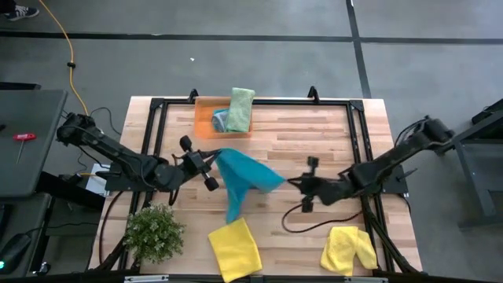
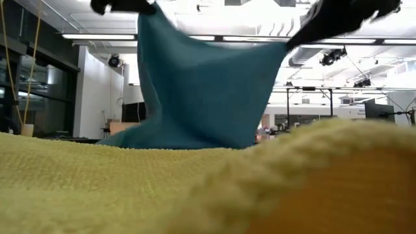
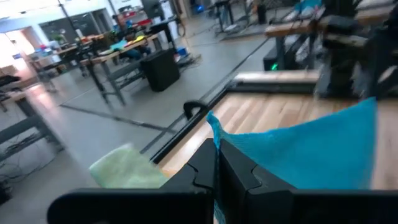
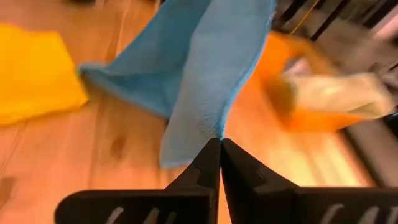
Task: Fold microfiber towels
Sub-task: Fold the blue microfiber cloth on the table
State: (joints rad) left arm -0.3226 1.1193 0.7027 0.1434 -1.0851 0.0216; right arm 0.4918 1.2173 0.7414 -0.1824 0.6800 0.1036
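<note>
A teal-blue towel [image 1: 245,177] hangs spread between my two grippers over the table's middle. My left gripper [image 1: 212,163] is shut on its left corner and my right gripper [image 1: 292,184] is shut on its right corner. The towel's lower end [image 1: 233,214] trails down to the table toward the near edge. A yellow towel [image 1: 234,248] lies flat near the front edge, and another yellow towel [image 1: 348,248] lies crumpled at the front right. A light green towel [image 1: 240,108] and another cloth [image 1: 220,119] lie in the orange tray [image 1: 204,118]. My left gripper pinches one top corner [image 3: 212,122] of the teal towel between its two shut fingers, coming level from the table's left. The cloth runs fairly taut from there toward the other gripper. My right gripper pinches the opposite top corner [image 4: 219,133] between its two shut fingers, coming slanted downward from the table's right. The cloth fans out and hangs below the hold, its lower end [image 4: 87,70] down at the table.
A small bushy plant [image 1: 155,232] stands at the front left corner. The orange tray sits at the table's far edge. A black frame rail [image 1: 259,102] runs around the table top. Bare wood [image 1: 314,137] shows between the tray and the right arm.
</note>
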